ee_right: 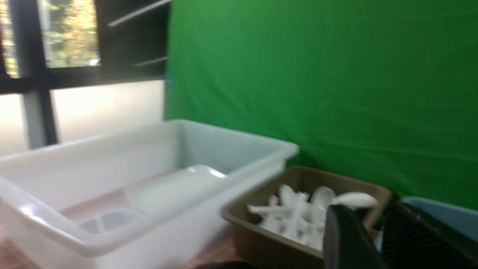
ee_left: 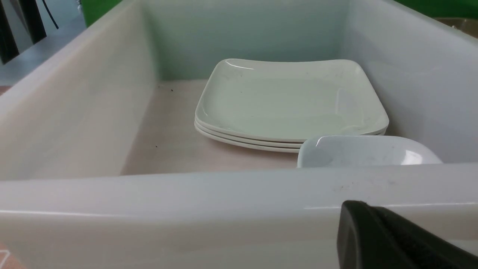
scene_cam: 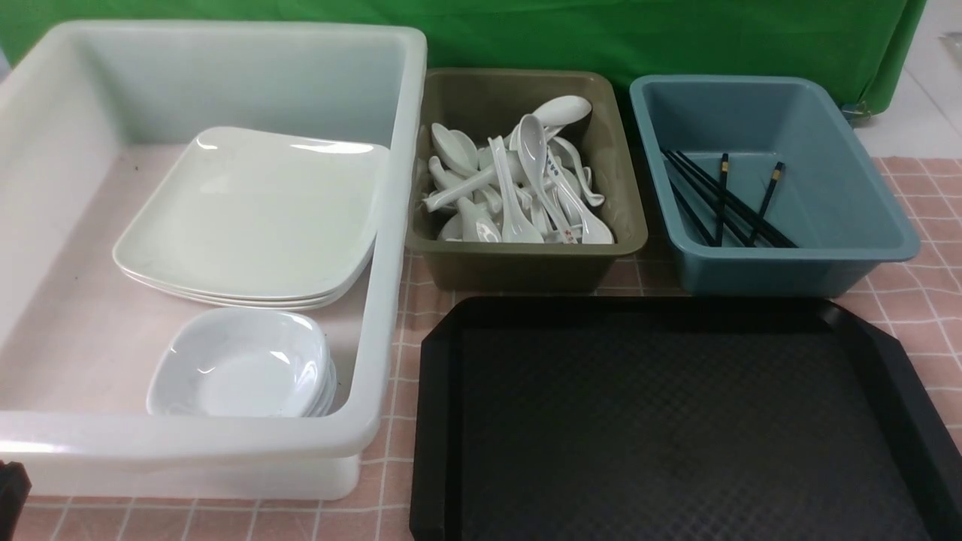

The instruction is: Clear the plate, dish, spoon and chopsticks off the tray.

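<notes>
Tray [scene_cam: 676, 421] lies bare before us in front view, chopsticks [scene_cam: 725, 199] in the blue bin beyond it, long axes running away; left wrist shows our shut left claw [ee_left: 392, 239] outside the white tub holding the plate [ee_left: 291, 101]; right wrist shows our right claw [ee_right: 377, 239] empty, opening unclear.

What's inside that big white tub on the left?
The big white tub holds a stack of square white plates and, nearer the camera, nested small white dishes. Whatever lies beneath either stack is covered; the rest of the floor looks bare.
</notes>
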